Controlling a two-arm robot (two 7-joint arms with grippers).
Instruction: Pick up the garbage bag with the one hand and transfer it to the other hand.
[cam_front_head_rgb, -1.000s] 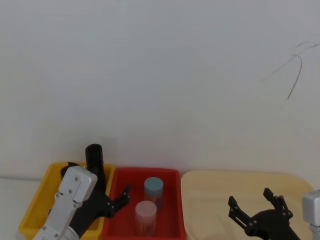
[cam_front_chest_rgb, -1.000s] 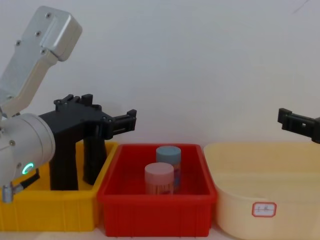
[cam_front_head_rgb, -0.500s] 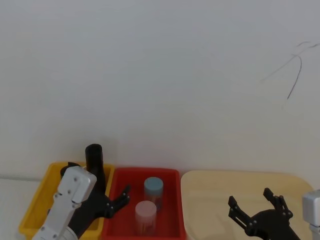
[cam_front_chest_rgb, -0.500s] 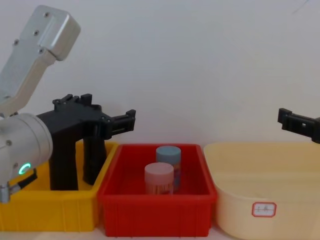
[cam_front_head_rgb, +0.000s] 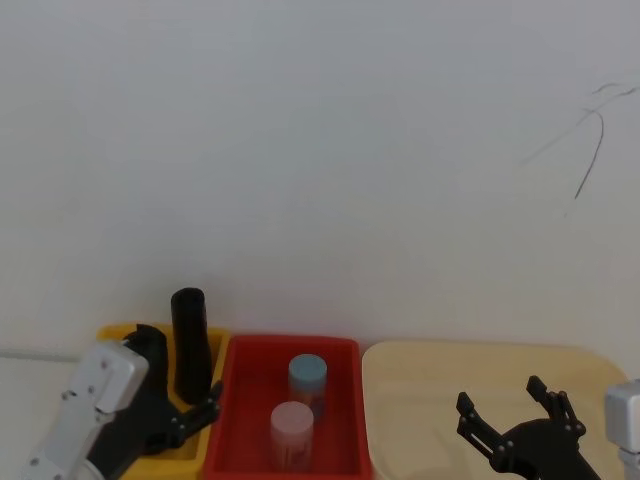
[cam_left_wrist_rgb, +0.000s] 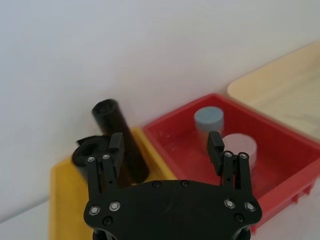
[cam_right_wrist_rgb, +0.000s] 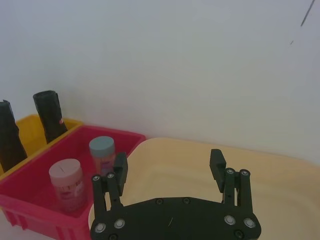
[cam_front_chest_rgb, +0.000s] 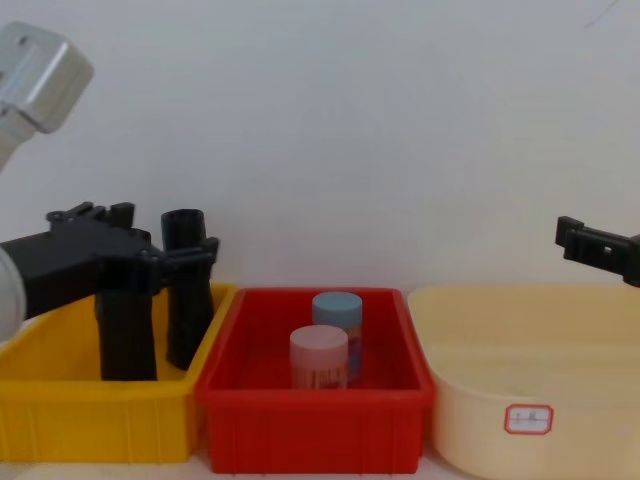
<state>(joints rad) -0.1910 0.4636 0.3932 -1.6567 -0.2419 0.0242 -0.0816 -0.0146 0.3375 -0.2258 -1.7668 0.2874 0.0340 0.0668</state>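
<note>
Two black garbage bag rolls stand in the yellow bin (cam_front_chest_rgb: 60, 400): a tall one (cam_front_chest_rgb: 187, 300) (cam_front_head_rgb: 188, 340) (cam_left_wrist_rgb: 117, 135) at the back and another (cam_front_chest_rgb: 125, 335) (cam_right_wrist_rgb: 10, 137) nearer to me. My left gripper (cam_left_wrist_rgb: 166, 145) (cam_front_chest_rgb: 165, 232) is open and hovers over the yellow bin, just in front of the rolls, with nothing between its fingers. My right gripper (cam_right_wrist_rgb: 169, 162) (cam_front_head_rgb: 510, 405) (cam_front_chest_rgb: 580, 238) is open and empty, held above the cream tub (cam_front_chest_rgb: 520, 340).
A red bin (cam_front_chest_rgb: 310, 410) between the yellow bin and the cream tub holds a blue-capped jar (cam_front_chest_rgb: 337, 310) and a pink-capped jar (cam_front_chest_rgb: 318, 355). A white wall stands close behind all three containers.
My left arm has drawn back to the left, its open gripper moving from over the red bin's edge to over the yellow bin. The right gripper has not moved.
</note>
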